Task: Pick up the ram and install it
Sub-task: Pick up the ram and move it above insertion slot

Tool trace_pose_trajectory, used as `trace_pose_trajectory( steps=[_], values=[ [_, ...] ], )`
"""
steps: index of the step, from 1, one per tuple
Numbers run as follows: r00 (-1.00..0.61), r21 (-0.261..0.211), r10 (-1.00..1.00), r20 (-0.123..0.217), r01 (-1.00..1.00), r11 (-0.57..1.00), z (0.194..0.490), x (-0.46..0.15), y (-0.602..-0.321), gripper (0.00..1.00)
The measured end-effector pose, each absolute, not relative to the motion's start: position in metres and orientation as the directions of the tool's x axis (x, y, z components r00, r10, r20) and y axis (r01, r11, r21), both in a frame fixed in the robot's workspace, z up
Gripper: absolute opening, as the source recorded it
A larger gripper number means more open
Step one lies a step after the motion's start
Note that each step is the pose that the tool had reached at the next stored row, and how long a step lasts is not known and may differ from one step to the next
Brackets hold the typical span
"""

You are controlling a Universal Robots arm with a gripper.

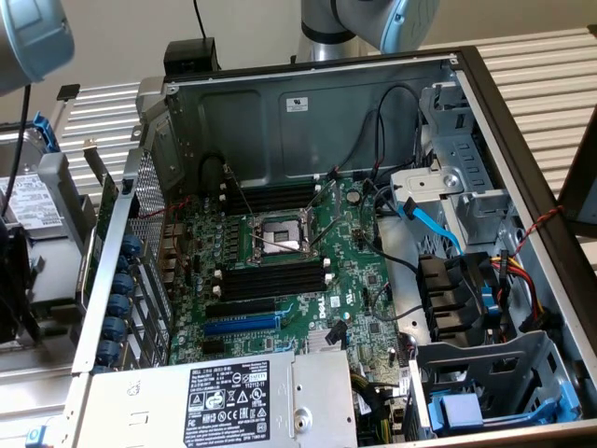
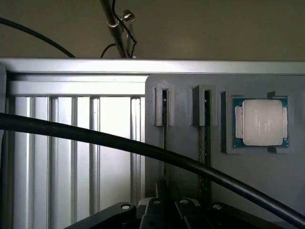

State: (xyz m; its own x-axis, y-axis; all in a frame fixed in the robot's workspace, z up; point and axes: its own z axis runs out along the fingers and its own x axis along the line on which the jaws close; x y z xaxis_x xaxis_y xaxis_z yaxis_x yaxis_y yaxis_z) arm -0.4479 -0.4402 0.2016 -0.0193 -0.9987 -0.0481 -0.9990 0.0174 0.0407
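- A robotics lab or electronics assembly workbench, not a home.
- An opened desktop computer case [image 1: 308,112] lies on its side, its green motherboard [image 1: 280,271], black memory slots [image 1: 275,278], cables and power supply [image 1: 215,401] exposed.
- It rests on a ribbed aluminium table [image 1: 546,65].
- A grey robot arm [image 1: 373,19] stands at the far side.
- The wrist view shows a grey fixture tray [image 2: 186,157] holding a processor chip [image 2: 259,122].

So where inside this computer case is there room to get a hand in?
Open: the bare metal wall above the motherboard. The black memory slots below the CPU socket are unobstructed. Crowded: the exterior view's right, with the blue cable, and the power supply at the bottom.
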Motion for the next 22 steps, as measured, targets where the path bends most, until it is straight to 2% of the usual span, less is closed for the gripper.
trace_pose_trajectory(
  steps=[7,22],
  values=[
    [-0.019,0.043,-0.999,-0.048,-0.999,0.017,0.221,-0.448,-0.441,0.13],
    [-0.019,0.044,-0.999,-0.047,-0.999,0.017,0.288,-0.446,-0.441,0.13]
  ],
)
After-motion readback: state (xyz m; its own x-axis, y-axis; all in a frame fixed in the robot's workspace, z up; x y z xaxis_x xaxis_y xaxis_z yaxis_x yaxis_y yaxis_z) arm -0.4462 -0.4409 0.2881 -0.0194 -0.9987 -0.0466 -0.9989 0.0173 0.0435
